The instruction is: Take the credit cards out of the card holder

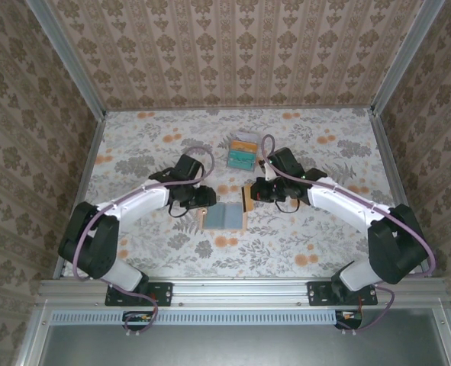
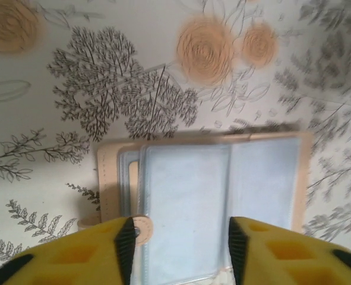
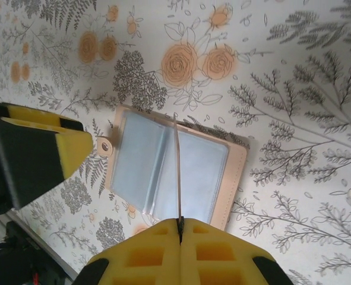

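While the right gripper has its yellow fingers pinched together on a thin yellow-orange card with a black stripe, the tan-leather bifold card holder with grey-blue inner panels lies opened flat at table centre. That card is held up near the holder's right edge, seen edge-on in the right wrist view. In the top view the right gripper sits at 1 o'clock of the holder. The left gripper is at 10 o'clock, right at the holder's edge. In the left wrist view the left gripper has its jaws apart with nothing held; they straddle the near side of the holder. Cannot tell if they touch it.

A small round tan snap tab sticks out at the holder's side.

The other credit cards, thin plastic rectangles in teal and orange, lie in a small pile at 12 o'clock of the holder, apart from it and just beside the right arm. Any print on them is too small to read.

A white floral tablecloth with orange roses covers the table. Beige damask-patterned walls in a metal frame enclose it. Purple cables loop along both arms.
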